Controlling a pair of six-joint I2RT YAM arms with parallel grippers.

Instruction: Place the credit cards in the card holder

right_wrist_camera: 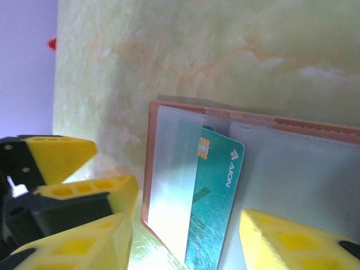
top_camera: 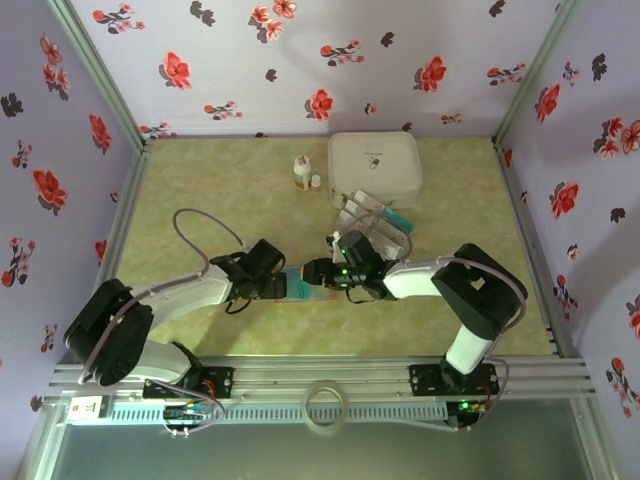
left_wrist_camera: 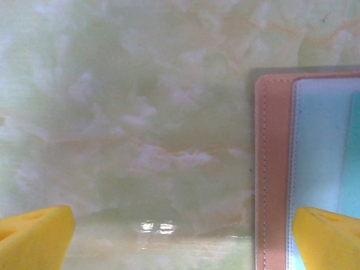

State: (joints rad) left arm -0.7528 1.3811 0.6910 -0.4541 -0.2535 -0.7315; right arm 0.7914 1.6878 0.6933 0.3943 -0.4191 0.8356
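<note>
The card holder (right_wrist_camera: pixel 163 169) lies open on the table, brown rim around a pale inner face with clear sleeves. A teal credit card (right_wrist_camera: pixel 216 202) with a gold chip sits in it, its left part tucked under a clear sleeve. My right gripper (right_wrist_camera: pixel 185 242) is open, its yellow fingers either side of that card with gaps to it. My left gripper (left_wrist_camera: pixel 183 236) is wide open at the card holder's (left_wrist_camera: pixel 273 169) left edge, its right finger (left_wrist_camera: pixel 329 236) over the inner face. From above, both grippers meet at the card holder (top_camera: pixel 303 287). White boxes lie loose behind.
A large white rounded-square box (top_camera: pixel 374 168) stands at the back of the table, with two small white bottles (top_camera: pixel 303 172) to its left. Floral walls close in three sides. Bare green table lies to the left and right of the arms.
</note>
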